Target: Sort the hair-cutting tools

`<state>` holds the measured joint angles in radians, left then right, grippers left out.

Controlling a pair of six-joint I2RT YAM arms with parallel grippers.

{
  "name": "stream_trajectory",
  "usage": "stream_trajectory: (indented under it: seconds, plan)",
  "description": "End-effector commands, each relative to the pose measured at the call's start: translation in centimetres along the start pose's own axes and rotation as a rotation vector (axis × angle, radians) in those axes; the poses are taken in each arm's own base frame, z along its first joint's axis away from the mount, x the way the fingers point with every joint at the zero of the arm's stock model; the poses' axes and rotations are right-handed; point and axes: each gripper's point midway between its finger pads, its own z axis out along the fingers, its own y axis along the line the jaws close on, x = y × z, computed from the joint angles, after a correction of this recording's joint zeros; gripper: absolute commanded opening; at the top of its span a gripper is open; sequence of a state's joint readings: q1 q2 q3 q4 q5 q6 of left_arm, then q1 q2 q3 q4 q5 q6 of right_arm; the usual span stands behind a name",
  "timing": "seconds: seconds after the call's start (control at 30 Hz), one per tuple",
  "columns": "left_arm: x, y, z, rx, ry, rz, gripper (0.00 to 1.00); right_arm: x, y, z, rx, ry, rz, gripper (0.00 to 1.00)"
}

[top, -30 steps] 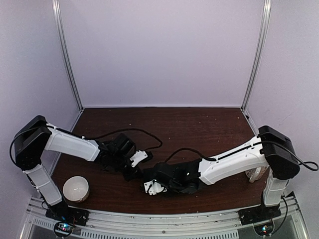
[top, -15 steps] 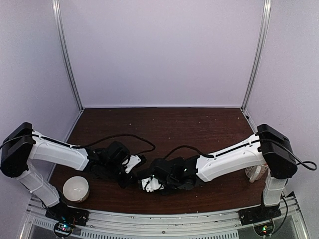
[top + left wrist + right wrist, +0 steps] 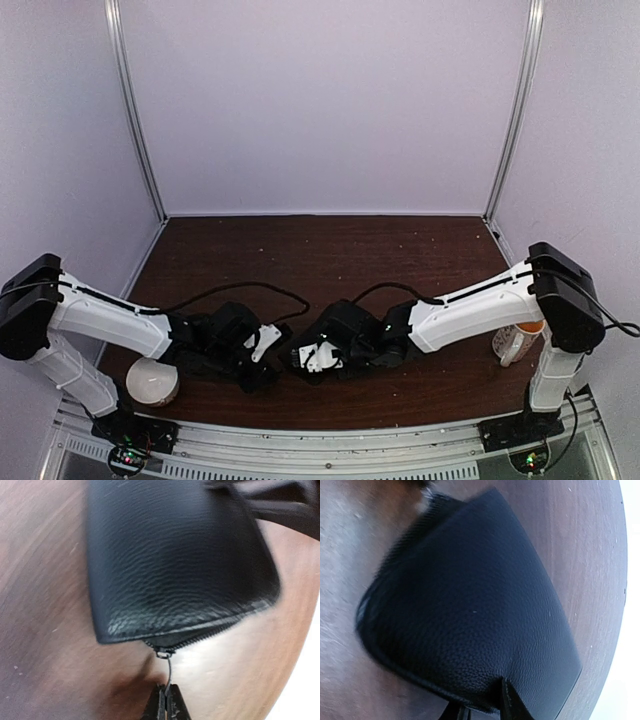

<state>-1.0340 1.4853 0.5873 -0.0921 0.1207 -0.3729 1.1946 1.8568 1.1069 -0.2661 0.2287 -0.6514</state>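
Pinching zipper pull (image 3: 169, 672) of black case (image 3: 175, 555) with left claw (image 3: 166, 692), fully closed; clamping opposite case edge with right claw (image 3: 482, 707), narrow.

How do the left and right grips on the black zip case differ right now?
Left gripper: jaws shut on the thin metal zipper pull, clear of the black grained zip case; right gripper: jaws pinch the case's own edge. Left jaws meet tight; right jaws stand wider. Both work the same case.
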Motion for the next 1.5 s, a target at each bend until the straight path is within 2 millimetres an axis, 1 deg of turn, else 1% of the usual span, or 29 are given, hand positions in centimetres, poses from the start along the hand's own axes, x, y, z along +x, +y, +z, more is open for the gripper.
stream_trajectory:
  seconds: [0.0, 0.03, 0.1, 0.17, 0.2, 0.27, 0.4, 0.5, 0.63, 0.73, 0.8, 0.9, 1.0, 1.07, 1.13, 1.2, 1.23, 1.3, 1.37, 1.47]
  plan:
    - [2.9, -4.5, -0.7, 0.191, 0.093, 0.011, 0.00, 8.0, 0.6, 2.4, -0.022, 0.244, 0.049, 0.00]
    - [2.2, -5.2, -0.8, 0.218, 0.075, 0.034, 0.00, 7.8, 0.9, 2.6, -0.032, 0.242, 0.049, 0.00]
    - [1.0, -7.5, -0.7, 0.287, 0.050, 0.090, 0.00, 7.4, 1.5, 2.9, -0.048, 0.240, 0.033, 0.00]
    - [0.6, -9.0, -0.1, 0.326, 0.073, 0.122, 0.00, 7.1, 1.8, 3.2, -0.049, 0.239, 0.020, 0.00]
    - [0.8, -9.7, 0.3, 0.336, 0.093, 0.139, 0.00, 7.0, 1.8, 3.2, -0.054, 0.240, 0.023, 0.00]
    - [0.6, -10.2, 1.3, 0.341, 0.104, 0.152, 0.00, 6.8, 1.7, 2.9, -0.055, 0.230, 0.040, 0.00]
    - [-1.4, -11.2, 2.5, 0.369, 0.058, 0.178, 0.00, 5.8, 1.1, 2.1, -0.053, 0.188, 0.065, 0.00]
    - [-2.6, -11.6, 2.9, 0.375, 0.041, 0.208, 0.00, 6.0, 1.2, 2.0, -0.054, 0.187, 0.054, 0.01]
    - [-2.5, -10.9, 2.9, 0.337, 0.040, 0.199, 0.00, 6.8, 2.0, 1.5, -0.072, 0.183, 0.035, 0.08]
    - [-2.3, -10.1, 2.3, 0.296, 0.031, 0.181, 0.00, 6.8, 2.0, 0.3, -0.085, 0.169, 0.031, 0.17]
    - [-2.3, -10.0, 1.9, 0.294, 0.034, 0.176, 0.08, 6.4, 1.2, -0.9, -0.072, 0.142, 0.045, 0.24]
    - [-2.2, -10.1, 2.0, 0.292, 0.057, 0.174, 0.15, 5.9, 0.0, -2.8, -0.048, 0.101, 0.071, 0.36]
    - [-2.2, -10.0, 1.6, 0.278, 0.083, 0.183, 0.31, 5.8, -0.3, -4.2, -0.052, 0.080, 0.077, 0.43]
    - [-2.5, -10.2, 0.7, 0.280, 0.087, 0.198, 0.37, 6.0, -0.3, -4.9, -0.053, 0.076, 0.082, 0.44]
    - [-3.3, -10.4, -1.0, 0.278, 0.057, 0.221, 0.41, 6.4, -0.3, -5.6, -0.049, 0.068, 0.088, 0.47]
    - [-4.3, -9.9, -2.3, 0.237, 0.020, 0.237, 0.43, 7.0, -0.1, -6.1, -0.049, 0.069, 0.082, 0.48]
    - [-4.9, -9.4, -2.8, 0.204, 0.000, 0.237, 0.44, 7.3, -0.1, -6.3, -0.046, 0.073, 0.081, 0.48]
    - [-6.5, -7.5, -3.5, 0.126, -0.043, 0.204, 0.46, 8.0, -0.2, -6.5, -0.030, 0.085, 0.098, 0.48]
    - [-7.7, -5.4, -3.6, 0.077, -0.063, 0.141, 0.47, 8.5, -0.9, -6.8, -0.014, 0.086, 0.159, 0.49]
    - [-9.2, -2.3, -3.0, 0.026, -0.071, 0.042, 0.49, 9.6, -3.4, -6.9, 0.034, 0.079, 0.325, 0.54]
